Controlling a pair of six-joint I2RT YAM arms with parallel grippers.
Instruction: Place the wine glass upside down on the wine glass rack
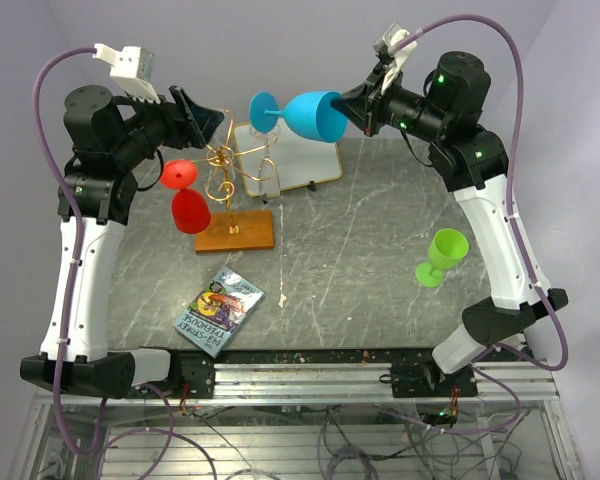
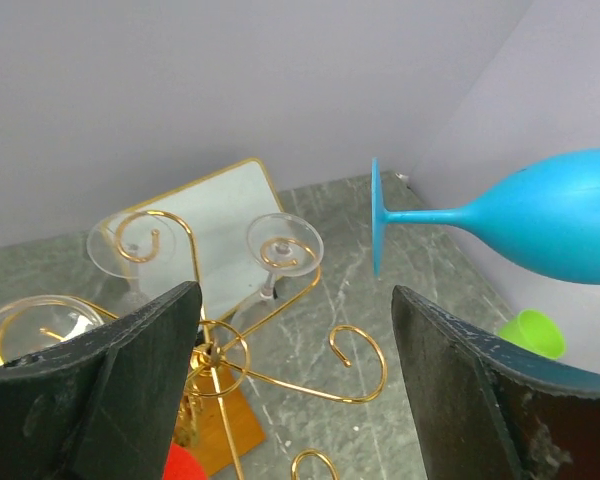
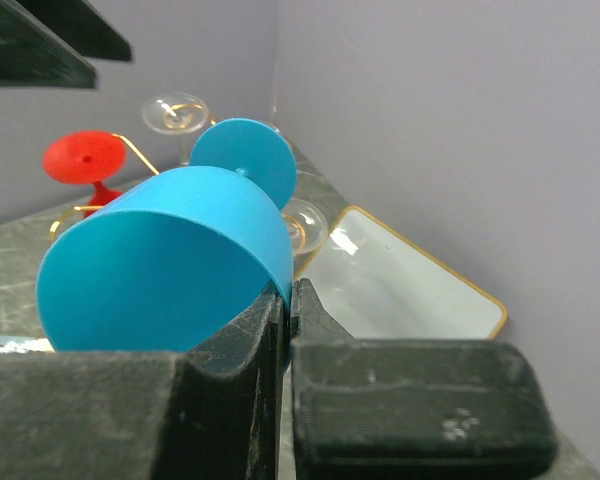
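Right jaws tight on one blue wine glass [image 1: 315,117] — left jaws wide, empty.

Shiny gold-wire rack [image 1: 225,172], matt wooden base [image 1: 236,233]

The left arm [image 1: 75,280] and right arm [image 1: 495,235] share white lower links, black joints with green lights [image 1: 441,75], looping purple cables [image 1: 40,100] and white wrist cameras [image 1: 125,62]
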